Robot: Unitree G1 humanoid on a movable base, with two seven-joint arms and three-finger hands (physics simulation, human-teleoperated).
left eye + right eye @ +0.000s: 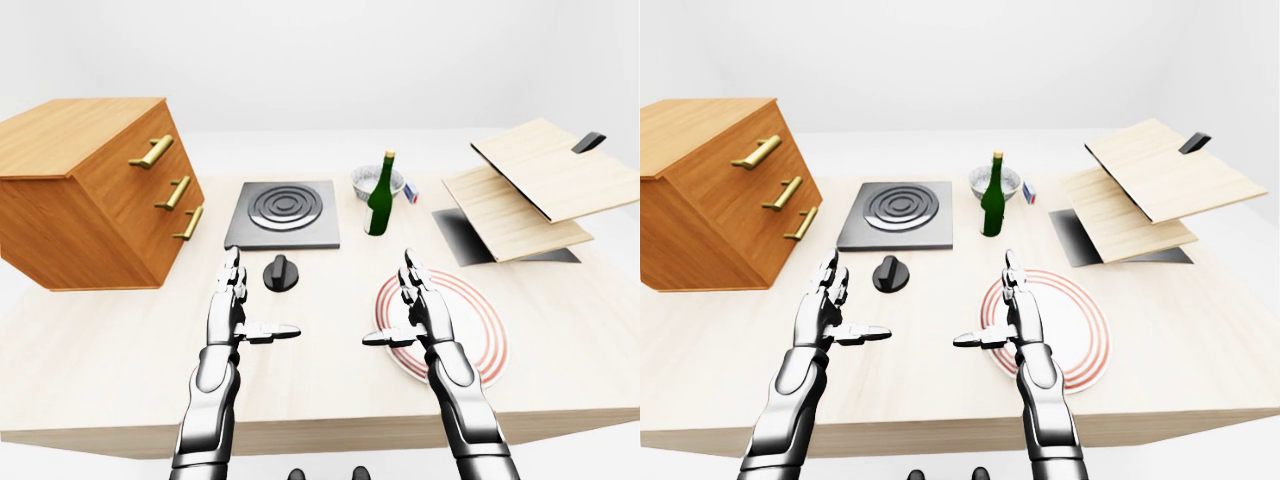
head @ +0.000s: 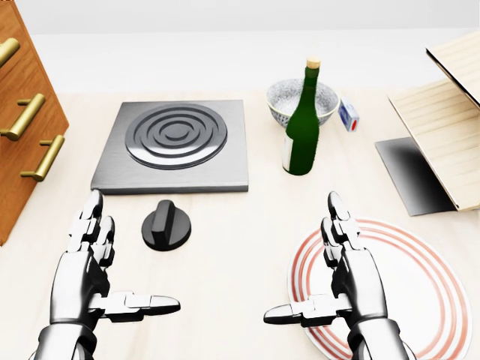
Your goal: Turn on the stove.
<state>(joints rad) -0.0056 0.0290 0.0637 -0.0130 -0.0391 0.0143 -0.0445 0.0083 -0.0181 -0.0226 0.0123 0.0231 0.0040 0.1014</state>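
While hovering, left robot hand [image 2: 88, 270] splayed, empty | right robot hand [image 2: 349, 274] splayed, above plate [image 2: 420, 255]

No legible text — none anywhere.

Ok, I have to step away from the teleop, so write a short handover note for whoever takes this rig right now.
Left hand: open, empty, over the table, just left of the knob and below it in the head view.
Right hand: open, empty, over the striped plate.
Stove: above the knob; green bottle and bowl to its right.
Done: nothing; knob untouched.
Left: reach the knob, probably with the left hand, and turn it.
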